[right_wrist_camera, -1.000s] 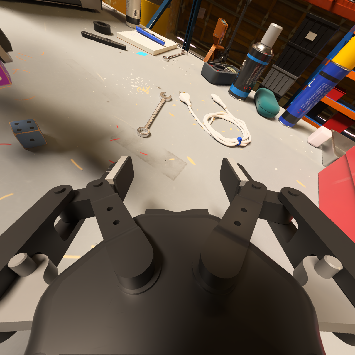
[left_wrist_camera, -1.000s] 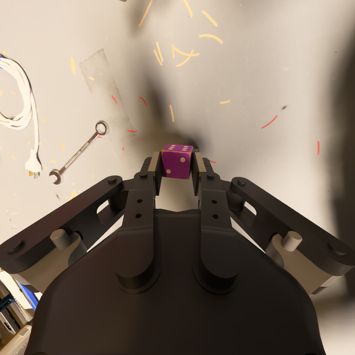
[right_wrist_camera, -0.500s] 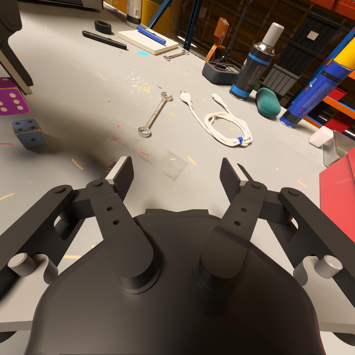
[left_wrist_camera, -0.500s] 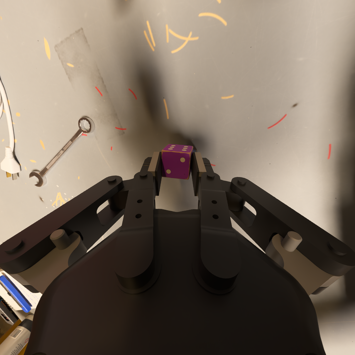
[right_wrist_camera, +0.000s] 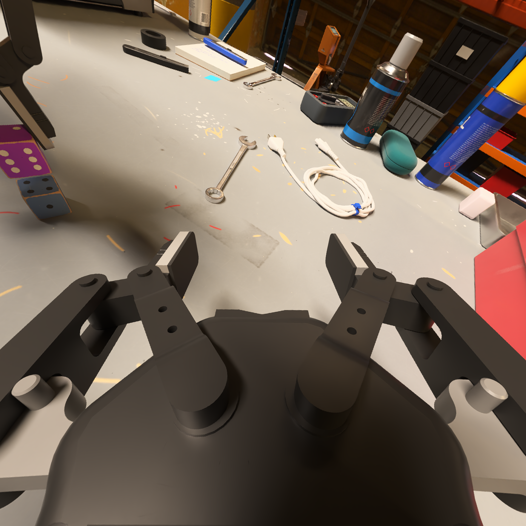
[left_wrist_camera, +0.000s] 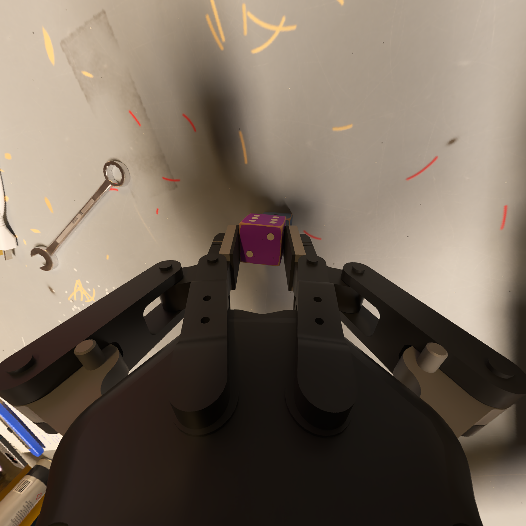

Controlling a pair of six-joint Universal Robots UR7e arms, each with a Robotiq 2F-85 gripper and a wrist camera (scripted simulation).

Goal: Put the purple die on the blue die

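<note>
The grey workbench [right_wrist_camera: 142,119], scuffed and flecked with orange and red marks, filled both views. At its far edge in the right wrist view stood a blue spray can with a yellow cap [right_wrist_camera: 472,142] and a black spray can with blue bands [right_wrist_camera: 375,102], with a teal case [right_wrist_camera: 397,152] lying between them. A red sheet [right_wrist_camera: 503,284] covered the near right corner. A white notepad [right_wrist_camera: 219,61] with a blue pen [right_wrist_camera: 225,51] on it lay farther back, next to a black bar-shaped tool [right_wrist_camera: 155,58] and a black ring [right_wrist_camera: 153,38].

The right gripper [right_wrist_camera: 262,253] hung over bare bench with its fingers spread wide and nothing between them. The left gripper [left_wrist_camera: 262,242] pointed down at the bench, its pads pressed against two opposite sides of the purple die [left_wrist_camera: 262,242].

A coiled white cable [right_wrist_camera: 338,189] with its plug lay near the middle of the bench, just right of a silver wrench [right_wrist_camera: 229,170]; that same wrench [left_wrist_camera: 79,216] showed at the left of the left wrist view.

The purple die [right_wrist_camera: 20,156] sat at the left edge of the right wrist view, directly above the blue die [right_wrist_camera: 42,197], their faces very close or touching; which, could not be told. From above, only a sliver of the blue die [left_wrist_camera: 286,217] peeked out behind the purple one
</note>
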